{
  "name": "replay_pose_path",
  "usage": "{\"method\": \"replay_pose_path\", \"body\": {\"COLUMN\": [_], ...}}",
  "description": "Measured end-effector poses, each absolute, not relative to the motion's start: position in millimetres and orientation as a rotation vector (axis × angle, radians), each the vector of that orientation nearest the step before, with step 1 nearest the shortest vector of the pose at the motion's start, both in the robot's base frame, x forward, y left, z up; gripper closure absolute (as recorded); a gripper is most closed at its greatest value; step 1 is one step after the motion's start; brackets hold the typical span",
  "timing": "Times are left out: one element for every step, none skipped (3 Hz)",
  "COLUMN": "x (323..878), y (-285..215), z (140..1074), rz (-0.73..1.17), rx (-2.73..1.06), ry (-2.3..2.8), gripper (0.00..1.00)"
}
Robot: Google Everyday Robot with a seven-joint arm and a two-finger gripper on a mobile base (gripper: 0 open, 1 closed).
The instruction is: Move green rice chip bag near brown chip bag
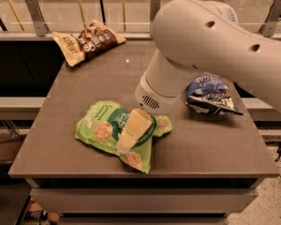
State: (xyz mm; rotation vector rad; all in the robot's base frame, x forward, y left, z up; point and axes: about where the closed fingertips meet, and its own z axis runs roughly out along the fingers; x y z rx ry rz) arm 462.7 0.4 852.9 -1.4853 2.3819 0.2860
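The green rice chip bag [103, 131] lies flat on the front left part of the grey table [215, 144]. My gripper [130, 134] comes down from the big white arm [210, 46] and sits on the middle of the green bag, covering its logo. The brown chip bag [86, 41] with its tan end lies at the table's far left corner, well apart from the green bag.
A dark blue bag [210, 96] lies at the right side of the table, partly behind the arm. A rail with glass panels and posts [37, 13] runs behind the table. The table's front edge [140, 175] is close below the green bag.
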Motion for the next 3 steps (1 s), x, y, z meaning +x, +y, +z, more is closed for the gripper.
{"method": "replay_pose_path", "body": {"x": [461.2,461.3,461.1], "y": [12.4,18.3,18.2], "z": [841.9,836.5,837.8], "rz": [0.178,0.118,0.116], "rx": [-1.479,-1.467,-1.464], "ry": [2.439,2.463,2.462], "gripper": [0.0,0.0,0.16]}}
